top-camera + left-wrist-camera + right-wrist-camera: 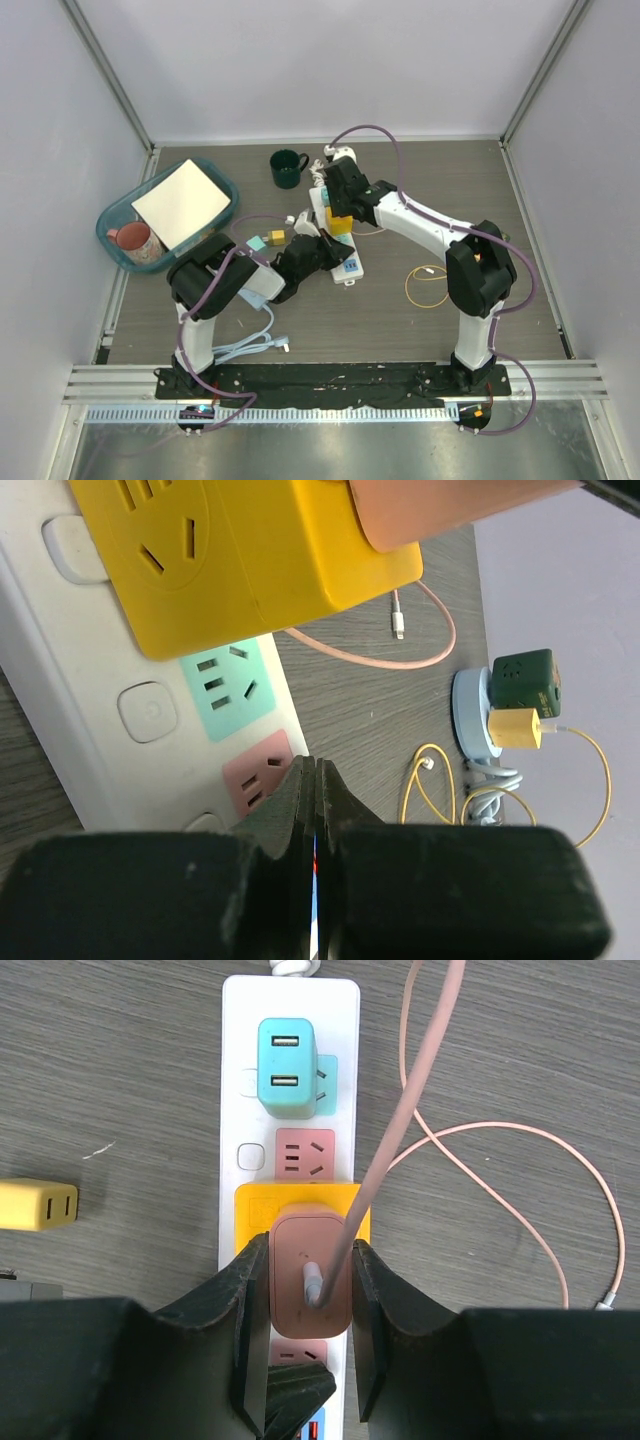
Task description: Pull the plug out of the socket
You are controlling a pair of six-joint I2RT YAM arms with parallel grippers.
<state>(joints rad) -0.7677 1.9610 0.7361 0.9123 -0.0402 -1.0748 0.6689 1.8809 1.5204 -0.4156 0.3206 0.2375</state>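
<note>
A white power strip (pixel 240 1090) lies mid-table, also in the top view (pixel 347 262). A yellow cube adapter (pixel 255 1210) sits plugged into it, and a pink plug (pixel 300 1290) with a pink cable (pixel 400 1120) sits on the cube. My right gripper (pixel 310 1295) is shut on the pink plug, one finger against each side. My left gripper (pixel 315 765) is shut and empty, its tip over the strip's near end beside a pink socket (pixel 262 778). In the left wrist view the yellow cube (pixel 240 560) and plug (pixel 450 505) look joined.
A teal charger (pixel 286 1068) sits in the strip's far socket. A loose yellow charger (pixel 38 1205) lies left of it. A green mug (pixel 288 169) stands behind. A teal basin (pixel 120 225) is at the left. A yellow cable (pixel 428 285) lies to the right.
</note>
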